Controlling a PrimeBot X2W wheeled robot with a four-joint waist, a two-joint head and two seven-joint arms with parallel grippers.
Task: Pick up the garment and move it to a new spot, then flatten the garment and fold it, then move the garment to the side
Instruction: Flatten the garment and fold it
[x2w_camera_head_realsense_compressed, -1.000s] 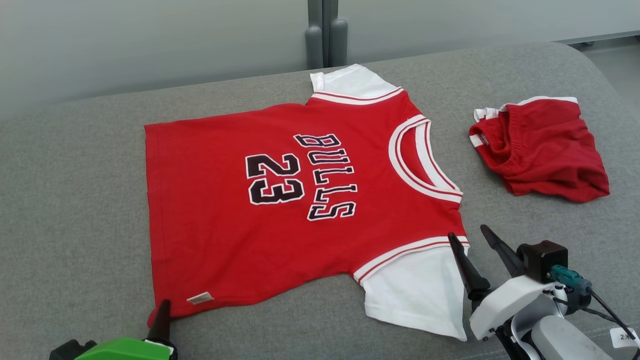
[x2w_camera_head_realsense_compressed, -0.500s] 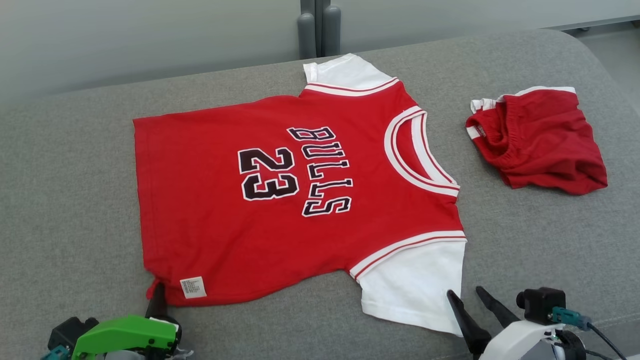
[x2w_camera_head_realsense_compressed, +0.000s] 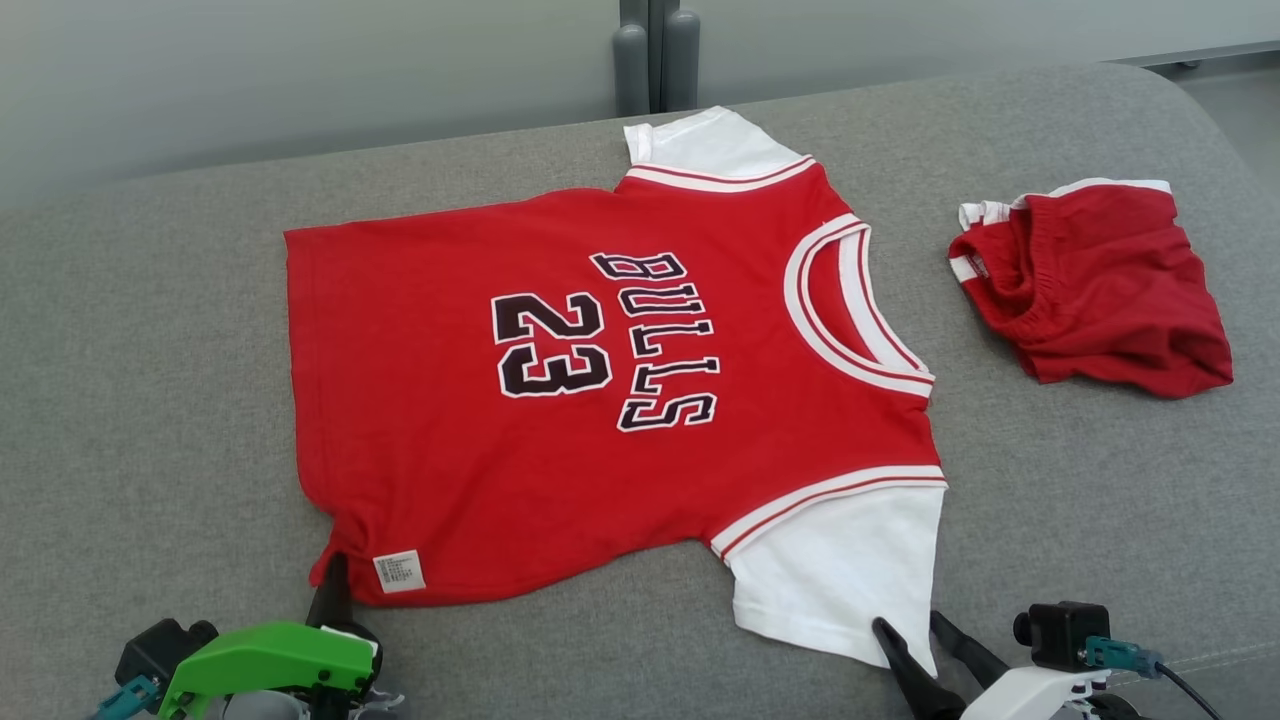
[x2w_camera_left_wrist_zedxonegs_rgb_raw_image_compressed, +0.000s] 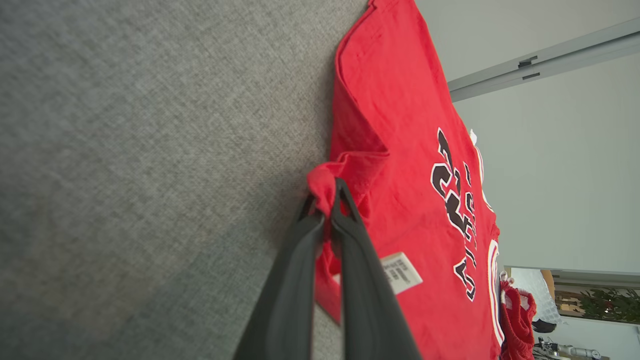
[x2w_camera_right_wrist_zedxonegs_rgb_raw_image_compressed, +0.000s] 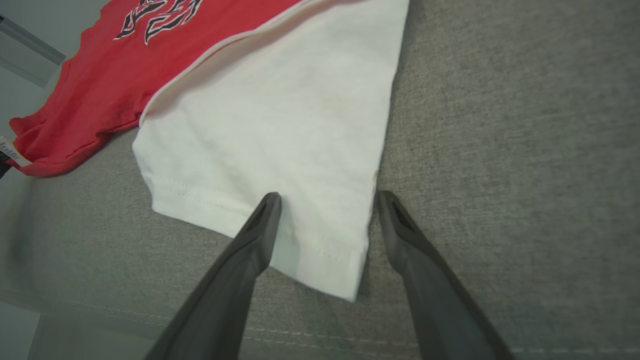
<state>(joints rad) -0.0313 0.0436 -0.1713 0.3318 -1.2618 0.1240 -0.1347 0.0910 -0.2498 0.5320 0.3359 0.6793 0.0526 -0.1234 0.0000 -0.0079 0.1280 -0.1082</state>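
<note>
Here, jersey (x2w_camera_head_realsense_compressed: 450, 430) flat, left fingers (x2w_camera_left_wrist_zedxonegs_rgb_raw_image_compressed: 360, 270) pinching corner

A grey fabric cushion (x2w_camera_head_realsense_compressed: 150, 400) spreads across the frame; red shorts (x2w_camera_head_realsense_compressed: 1095, 285) with white trim lie crumpled on it at the right. At the top centre two grey posts (x2w_camera_head_realsense_compressed: 681, 60) stand before a pale wall (x2w_camera_head_realsense_compressed: 300, 80).

A: How's the light?
B: Soft and even, like daylight. The head view is sharp, with barely a shadow under the garment (x2w_camera_head_realsense_compressed: 500, 450).
A: And the wrist views?
B: The right one smears at its left edge, and the white sleeve (x2w_camera_right_wrist_zedxonegs_rgb_raw_image_compressed: 280, 130) nearly washes out (stitching still reads). The left one darkens at its lower left, and the dark fingers (x2w_camera_left_wrist_zedxonegs_rgb_raw_image_compressed: 295, 280) go soft near the lens.
</note>
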